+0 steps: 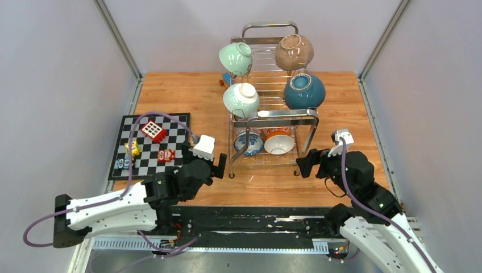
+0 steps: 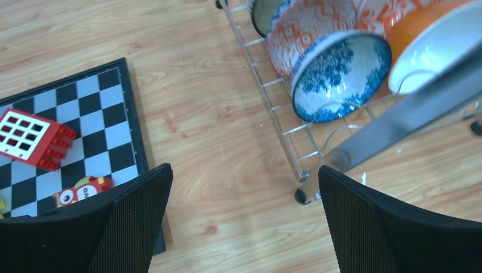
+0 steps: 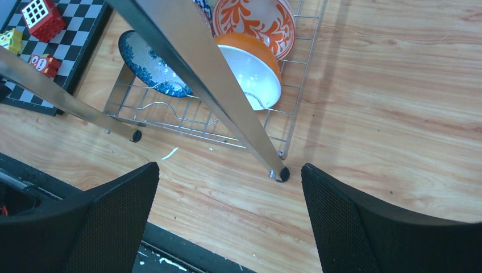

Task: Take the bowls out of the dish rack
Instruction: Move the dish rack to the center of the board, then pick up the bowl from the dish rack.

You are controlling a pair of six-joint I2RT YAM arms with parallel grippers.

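The chrome dish rack (image 1: 284, 116) stands at the table's middle back. Its upper tier carries a mint green bowl (image 1: 236, 58), a speckled brown bowl (image 1: 294, 52), a pale green bowl (image 1: 241, 99) and a dark teal bowl (image 1: 304, 91). On the lower tier stand a blue-white bowl (image 2: 341, 77), a red patterned bowl (image 2: 301, 28) and an orange-white bowl (image 3: 250, 65). My left gripper (image 2: 244, 170) hovers open just outside the rack's near left foot. My right gripper (image 3: 230, 168) hovers open by the near right foot. Neither holds anything.
A black-and-white chequered board (image 1: 173, 128) lies left of the rack with a red block (image 1: 153, 131) and small toy blocks on it. The black base rail (image 1: 250, 222) runs along the near edge. Grey walls close in the table's sides and back.
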